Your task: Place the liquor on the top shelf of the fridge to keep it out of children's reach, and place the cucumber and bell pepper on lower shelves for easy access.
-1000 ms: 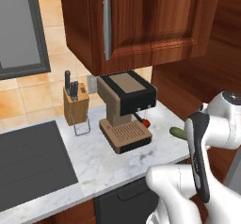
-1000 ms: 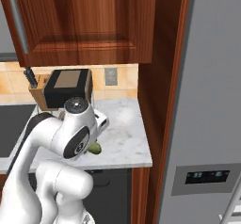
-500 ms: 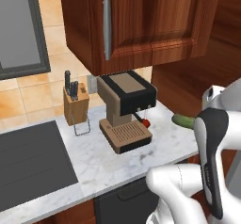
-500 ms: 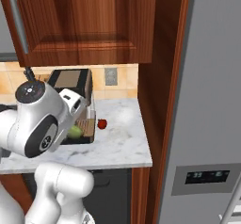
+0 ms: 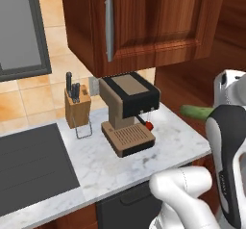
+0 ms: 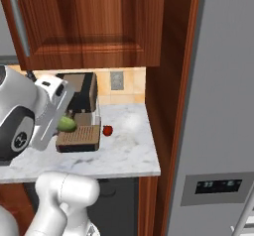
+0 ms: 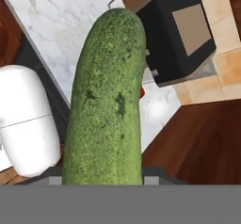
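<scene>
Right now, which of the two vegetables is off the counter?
The cucumber, held up in the jaws; the bell pepper sits on the counter beside the coffee machine.

A coffee machine [image 5: 129, 112] stands on the counter [image 5: 101, 168], below the wall cabinet [image 5: 139, 23]. A knife block [image 5: 77, 105] stands to its left, against the wall, and a cooktop [image 5: 31, 168] lies further left. The pepper [image 6: 107, 130] sits on the counter just right of the machine's tray. The fridge [image 6: 223, 111] stands to the right, past the counter's end. The cucumber [image 7: 106, 105] is up off the counter, in the gripper [image 7: 102, 178], right of the machine.
</scene>
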{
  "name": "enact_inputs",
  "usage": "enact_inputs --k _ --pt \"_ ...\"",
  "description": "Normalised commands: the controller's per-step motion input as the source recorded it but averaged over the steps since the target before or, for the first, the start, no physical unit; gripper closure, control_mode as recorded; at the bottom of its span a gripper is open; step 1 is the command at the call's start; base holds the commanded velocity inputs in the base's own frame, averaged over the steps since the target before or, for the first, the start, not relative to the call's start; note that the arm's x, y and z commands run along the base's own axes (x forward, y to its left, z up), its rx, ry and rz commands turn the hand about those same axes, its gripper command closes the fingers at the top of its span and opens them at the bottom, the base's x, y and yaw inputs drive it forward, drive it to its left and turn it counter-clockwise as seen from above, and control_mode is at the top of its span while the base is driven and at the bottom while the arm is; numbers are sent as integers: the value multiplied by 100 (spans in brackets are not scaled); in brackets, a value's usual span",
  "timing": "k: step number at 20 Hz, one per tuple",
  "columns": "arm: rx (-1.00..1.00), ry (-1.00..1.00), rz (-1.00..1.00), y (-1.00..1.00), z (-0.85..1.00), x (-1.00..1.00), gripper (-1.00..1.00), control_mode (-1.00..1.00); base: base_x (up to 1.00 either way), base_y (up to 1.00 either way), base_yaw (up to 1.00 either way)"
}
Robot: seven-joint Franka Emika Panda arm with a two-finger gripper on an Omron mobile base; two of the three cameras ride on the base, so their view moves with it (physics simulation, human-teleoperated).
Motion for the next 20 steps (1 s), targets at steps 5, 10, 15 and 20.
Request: enact_inputs --k 5,10,15,20 --pt "-3 -1 1 0 15 -16 100 100 -42 -7 0" --pt "0 0 0 0 0 0 100 100 -69 -59 -15" --pt "0 0 0 0 0 0 100 100 -29 -81 -41" --pt "0 0 0 0 0 0 100 100 -1 -77 -55"
